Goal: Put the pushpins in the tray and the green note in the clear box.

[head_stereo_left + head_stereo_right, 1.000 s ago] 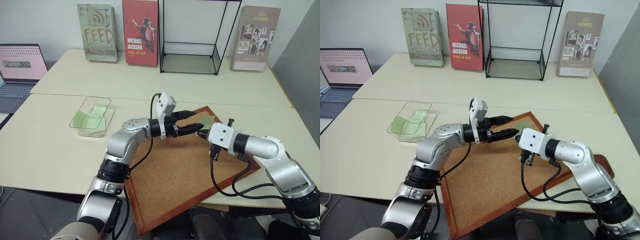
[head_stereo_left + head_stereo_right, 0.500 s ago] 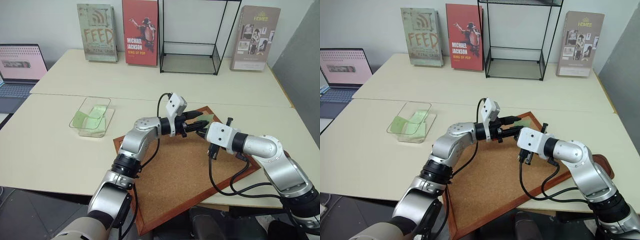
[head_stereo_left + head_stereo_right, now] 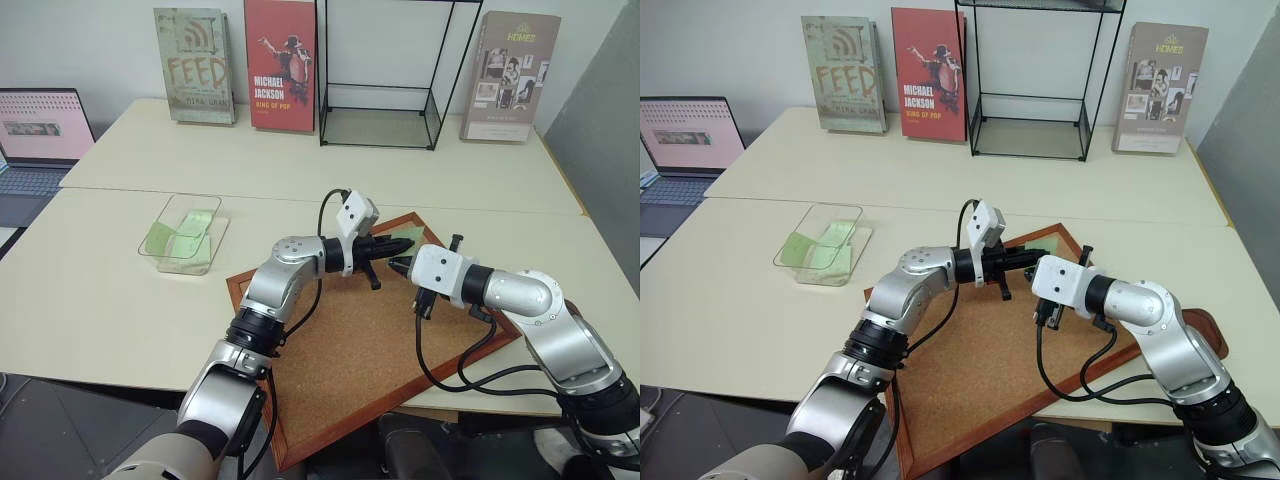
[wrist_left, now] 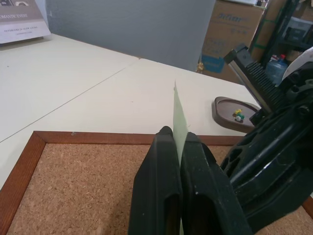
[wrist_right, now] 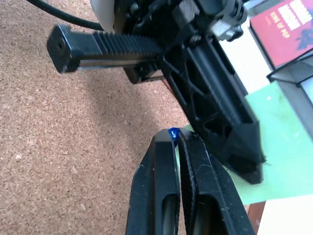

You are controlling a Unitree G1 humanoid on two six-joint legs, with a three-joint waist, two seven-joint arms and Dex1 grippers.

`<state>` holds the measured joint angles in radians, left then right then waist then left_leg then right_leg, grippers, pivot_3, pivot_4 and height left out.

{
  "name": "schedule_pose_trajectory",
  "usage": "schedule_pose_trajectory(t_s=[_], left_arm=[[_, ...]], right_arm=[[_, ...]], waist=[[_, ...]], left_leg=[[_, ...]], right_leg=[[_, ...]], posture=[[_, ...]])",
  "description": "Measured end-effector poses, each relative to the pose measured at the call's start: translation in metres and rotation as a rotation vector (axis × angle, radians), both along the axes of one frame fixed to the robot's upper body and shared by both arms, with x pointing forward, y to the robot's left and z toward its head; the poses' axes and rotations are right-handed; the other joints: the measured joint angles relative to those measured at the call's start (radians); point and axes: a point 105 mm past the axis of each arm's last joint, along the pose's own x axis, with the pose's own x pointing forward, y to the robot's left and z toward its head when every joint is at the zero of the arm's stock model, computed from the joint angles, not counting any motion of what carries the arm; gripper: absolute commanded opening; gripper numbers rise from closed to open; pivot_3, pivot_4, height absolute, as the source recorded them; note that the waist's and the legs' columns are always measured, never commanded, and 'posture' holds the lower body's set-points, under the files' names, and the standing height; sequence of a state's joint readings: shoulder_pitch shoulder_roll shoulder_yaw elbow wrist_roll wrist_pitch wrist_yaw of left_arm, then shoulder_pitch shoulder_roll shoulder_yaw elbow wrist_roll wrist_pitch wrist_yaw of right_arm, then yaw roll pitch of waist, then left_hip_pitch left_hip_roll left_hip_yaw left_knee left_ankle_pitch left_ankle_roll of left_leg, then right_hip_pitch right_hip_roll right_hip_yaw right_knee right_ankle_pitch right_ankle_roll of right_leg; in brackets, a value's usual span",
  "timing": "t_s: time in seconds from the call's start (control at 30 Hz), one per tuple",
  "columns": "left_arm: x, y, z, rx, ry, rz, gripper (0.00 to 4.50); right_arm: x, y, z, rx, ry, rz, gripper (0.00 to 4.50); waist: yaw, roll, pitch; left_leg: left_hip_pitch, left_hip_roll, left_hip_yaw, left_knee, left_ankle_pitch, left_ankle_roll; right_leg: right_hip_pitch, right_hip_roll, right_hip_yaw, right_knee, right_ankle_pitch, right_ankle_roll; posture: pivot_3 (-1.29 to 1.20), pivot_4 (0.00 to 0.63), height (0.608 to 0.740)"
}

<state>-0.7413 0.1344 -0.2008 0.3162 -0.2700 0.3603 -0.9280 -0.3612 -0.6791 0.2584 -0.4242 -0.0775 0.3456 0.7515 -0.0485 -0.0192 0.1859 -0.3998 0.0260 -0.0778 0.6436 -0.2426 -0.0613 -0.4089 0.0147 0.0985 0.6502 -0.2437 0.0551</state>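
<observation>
Above the corkboard, the green note is clamped by the left pincer while a blue-headed pin is pinched by the right pincer, apparently to free the note.

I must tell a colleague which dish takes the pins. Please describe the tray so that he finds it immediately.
Find the big corkboard on the table. The tray sits just past its far right edge, by the robot's right arm. It is a small dark brown dish holding tiny pins, unlike the clear box.
</observation>
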Motion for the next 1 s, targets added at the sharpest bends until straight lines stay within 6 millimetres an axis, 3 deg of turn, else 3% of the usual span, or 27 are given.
schedule_pose_trajectory(t_s=[0.23, 0.43, 0.63, 0.73, 0.87, 1.0], left_arm=[[0.008, 0.007, -0.003, 0.012, -0.017, 0.054, 0.03], [0.017, 0.015, -0.008, 0.044, -0.048, 0.119, 0.03], [0.020, 0.016, -0.009, 0.046, -0.062, 0.142, 0.03], [0.016, 0.013, -0.006, 0.024, -0.068, 0.135, 0.03], [0.004, 0.015, -0.002, 0.006, -0.097, 0.121, 0.03], [-0.005, 0.015, -0.004, 0.026, -0.130, 0.098, 0.03]], right_arm=[[-0.003, 0.000, 0.009, 0.024, -0.085, 0.013, 0.00], [-0.018, -0.004, 0.016, 0.074, -0.155, 0.000, 0.00], [-0.031, -0.021, 0.025, 0.145, -0.195, -0.098, 0.00], [-0.038, -0.050, 0.021, 0.184, -0.159, -0.253, 0.00], [-0.054, -0.122, 0.001, 0.136, -0.061, -0.571, 0.00], [-0.068, -0.157, -0.011, 0.114, -0.010, -0.728, 0.00]], waist=[[0.000, 0.000, 0.000], [0.003, 0.000, 0.000], [0.006, 0.000, 0.000], [0.016, 0.000, 0.000], [0.020, 0.000, 0.000], [0.017, 0.000, 0.000]], left_leg=[[0.000, 0.000, 0.000, 0.000, 0.000, 0.000], [0.000, 0.000, 0.000, 0.000, 0.000, 0.000], [0.000, 0.000, 0.000, 0.001, 0.000, 0.000], [0.000, 0.000, 0.000, 0.001, 0.000, 0.000], [0.001, -0.001, 0.000, 0.001, 0.000, 0.000], [0.002, 0.000, 0.000, 0.001, 0.000, 0.000]], right_leg=[[0.000, 0.000, 0.000, 0.000, 0.000, 0.000], [0.000, 0.000, 0.000, 0.000, 0.000, 0.000], [0.000, 0.000, 0.000, 0.001, 0.000, 0.000], [0.000, 0.000, 0.000, 0.001, 0.000, 0.000], [0.001, -0.001, 0.000, 0.001, 0.000, 0.000], [0.002, 0.000, 0.001, 0.002, 0.000, 0.000]], posture=[[0.00, 0.150, 0.740], [0.00, 0.150, 0.740], [0.00, 0.150, 0.740], [0.00, 0.150, 0.740], [0.00, 0.150, 0.740], [0.00, 0.150, 0.740]])
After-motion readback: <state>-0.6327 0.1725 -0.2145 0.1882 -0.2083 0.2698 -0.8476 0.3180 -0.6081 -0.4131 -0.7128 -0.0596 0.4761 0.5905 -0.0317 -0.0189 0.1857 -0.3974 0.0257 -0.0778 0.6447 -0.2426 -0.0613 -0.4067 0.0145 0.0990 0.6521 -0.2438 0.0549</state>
